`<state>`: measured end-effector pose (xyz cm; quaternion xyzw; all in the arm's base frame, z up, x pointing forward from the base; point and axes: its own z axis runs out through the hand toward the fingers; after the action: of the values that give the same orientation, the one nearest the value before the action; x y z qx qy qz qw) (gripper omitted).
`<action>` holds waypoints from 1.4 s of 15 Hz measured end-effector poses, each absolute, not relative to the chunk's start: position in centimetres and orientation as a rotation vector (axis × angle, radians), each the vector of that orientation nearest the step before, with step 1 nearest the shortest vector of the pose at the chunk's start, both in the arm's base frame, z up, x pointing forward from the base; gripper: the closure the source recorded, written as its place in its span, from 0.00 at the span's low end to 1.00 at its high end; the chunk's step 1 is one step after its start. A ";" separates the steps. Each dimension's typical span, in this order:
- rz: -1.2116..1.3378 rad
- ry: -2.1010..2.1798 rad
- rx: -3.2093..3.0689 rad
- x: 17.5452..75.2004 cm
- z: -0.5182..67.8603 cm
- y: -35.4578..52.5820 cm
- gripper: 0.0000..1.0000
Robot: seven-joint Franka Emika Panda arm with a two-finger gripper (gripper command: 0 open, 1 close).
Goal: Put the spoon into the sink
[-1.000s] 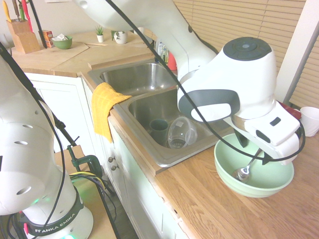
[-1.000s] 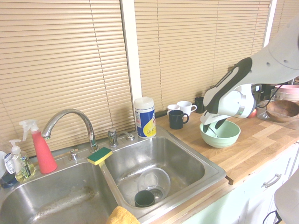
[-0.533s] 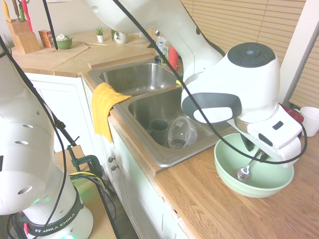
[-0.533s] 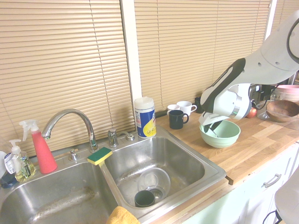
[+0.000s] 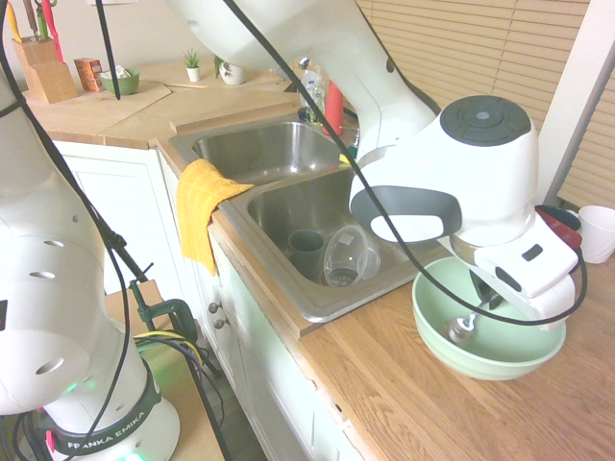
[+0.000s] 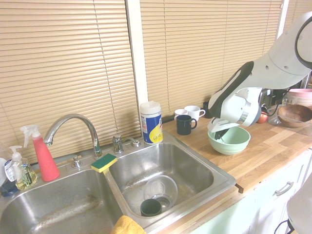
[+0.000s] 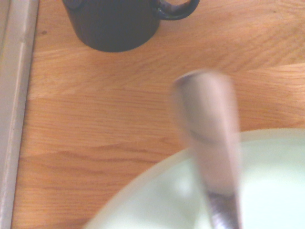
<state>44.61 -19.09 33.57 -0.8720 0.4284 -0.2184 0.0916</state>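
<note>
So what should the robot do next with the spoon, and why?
Probably lift a little higher. The hand holds the spoon with its tip still inside the green bowl, so it should clear the rim before swinging toward the sink.

A wooden countertop runs along the window wall, with a steel two-basin sink set into it. Beside the sink, a pale green bowl sits on the wood near the front edge. Behind it a dark mug and two white mugs stand close together. A wipes canister stands at the sink's back rim, near a yellow-green sponge. A red spray bottle and a soap bottle stand beside the faucet. A yellow cloth hangs over the counter's front edge. A wooden bowl rests at the far end.
</note>
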 end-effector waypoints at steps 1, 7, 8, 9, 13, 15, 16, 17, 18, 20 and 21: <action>-0.649 1.274 -2.589 44.7 33.6 -19.1 1.00; -0.651 1.287 -2.572 44.6 33.5 -19.4 1.00; -0.652 1.290 -2.570 44.6 33.5 -19.5 1.00; -0.652 1.293 -2.569 44.5 33.5 -19.6 1.00; -0.671 1.312 -2.553 44.2 34.1 -20.4 1.00; -0.681 1.320 -2.543 43.9 34.6 -20.7 1.00; -0.686 1.324 -2.538 43.8 34.8 -20.9 1.00; -0.691 1.328 -2.534 43.6 35.0 -21.0 1.00; -0.696 1.331 -2.530 43.4 35.2 -21.2 1.00; -0.708 1.338 -2.520 42.9 35.6 -21.4 1.00; -0.720 1.340 -2.514 42.5 36.1 -21.6 1.00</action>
<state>42.53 -21.58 36.06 -0.8512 0.4537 -0.2437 0.1013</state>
